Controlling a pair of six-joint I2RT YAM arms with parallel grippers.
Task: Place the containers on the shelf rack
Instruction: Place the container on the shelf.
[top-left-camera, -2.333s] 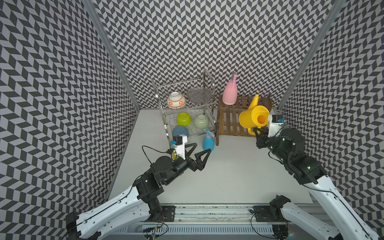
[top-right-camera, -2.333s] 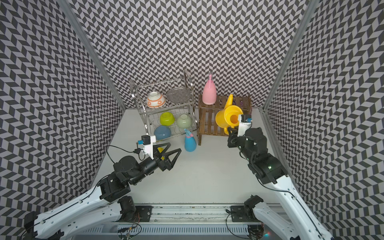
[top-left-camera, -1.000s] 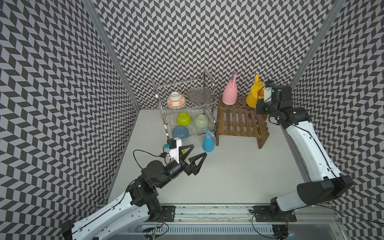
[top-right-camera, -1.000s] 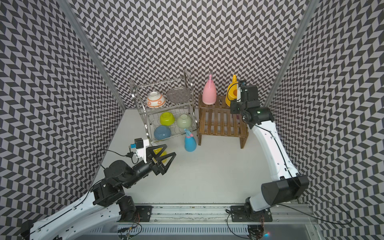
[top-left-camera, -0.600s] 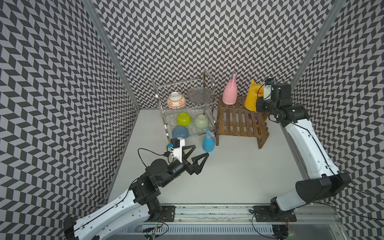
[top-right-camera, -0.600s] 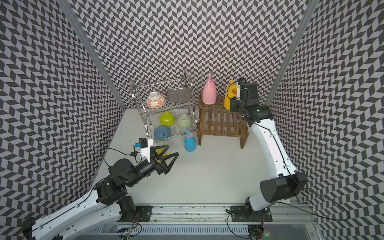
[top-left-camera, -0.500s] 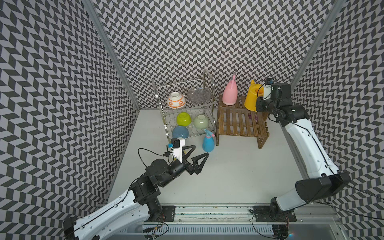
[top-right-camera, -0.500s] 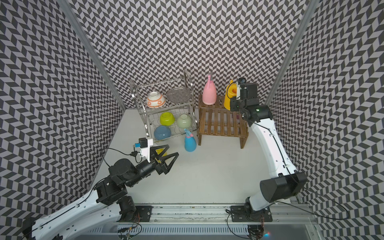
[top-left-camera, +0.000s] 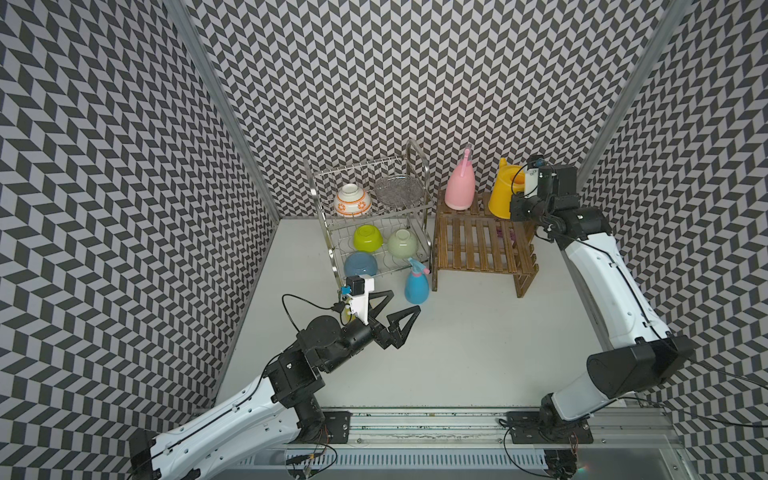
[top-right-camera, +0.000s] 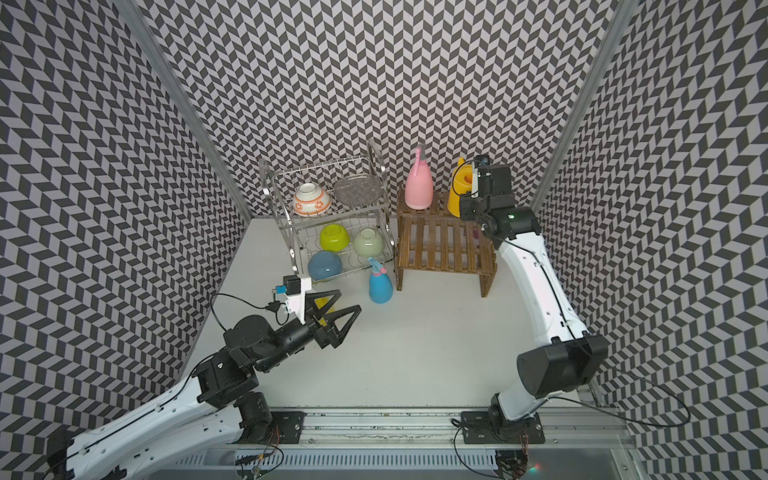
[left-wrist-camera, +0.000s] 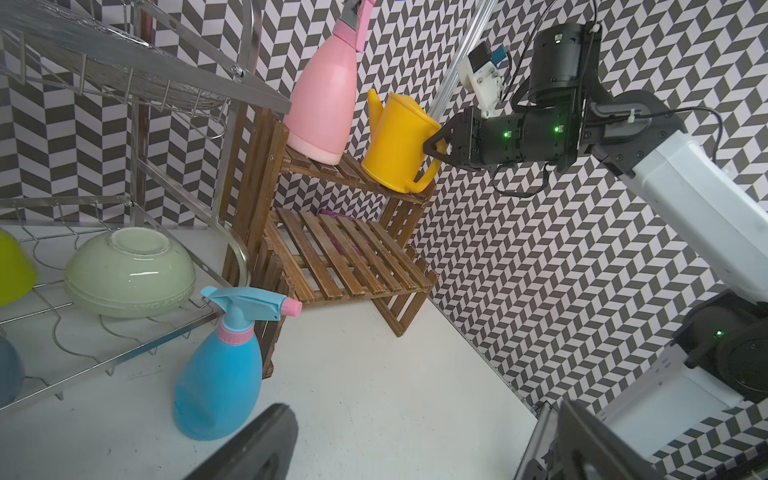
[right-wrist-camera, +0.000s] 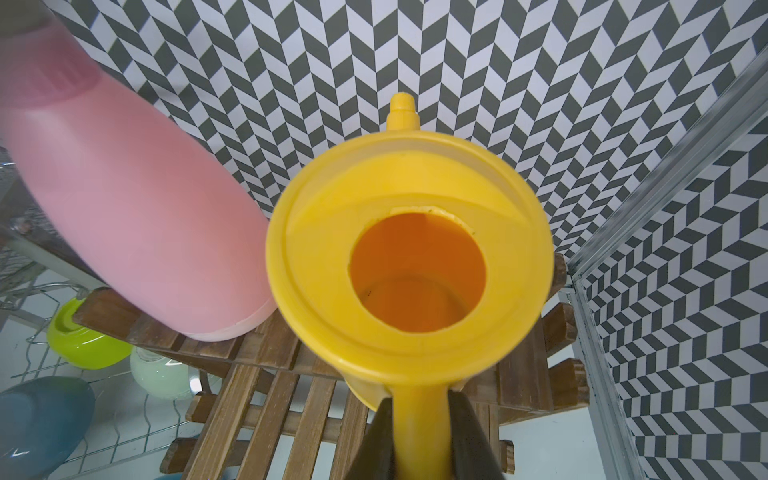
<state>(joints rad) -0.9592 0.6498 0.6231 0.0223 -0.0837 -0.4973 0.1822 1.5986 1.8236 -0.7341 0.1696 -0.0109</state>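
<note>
The yellow watering can stands on the upper step of the brown shelf rack, next to the pink spray bottle. My right gripper is shut on the can's handle. The blue spray bottle stands on the table by the rack's front left leg. My left gripper hovers open just in front of the blue bottle, holding nothing. A yellow thing shows behind its fingers, mostly hidden.
A metal wire dish rack with several upturned bowls stands left of the shelf rack. The shelf rack's lower step carries nothing. Patterned walls close in the back and both sides, and the right arm runs along the right wall.
The right gripper brought the watering can from in front of the rack up to the upper step and lowered it slightly. The left gripper stayed about where it was, still open.
</note>
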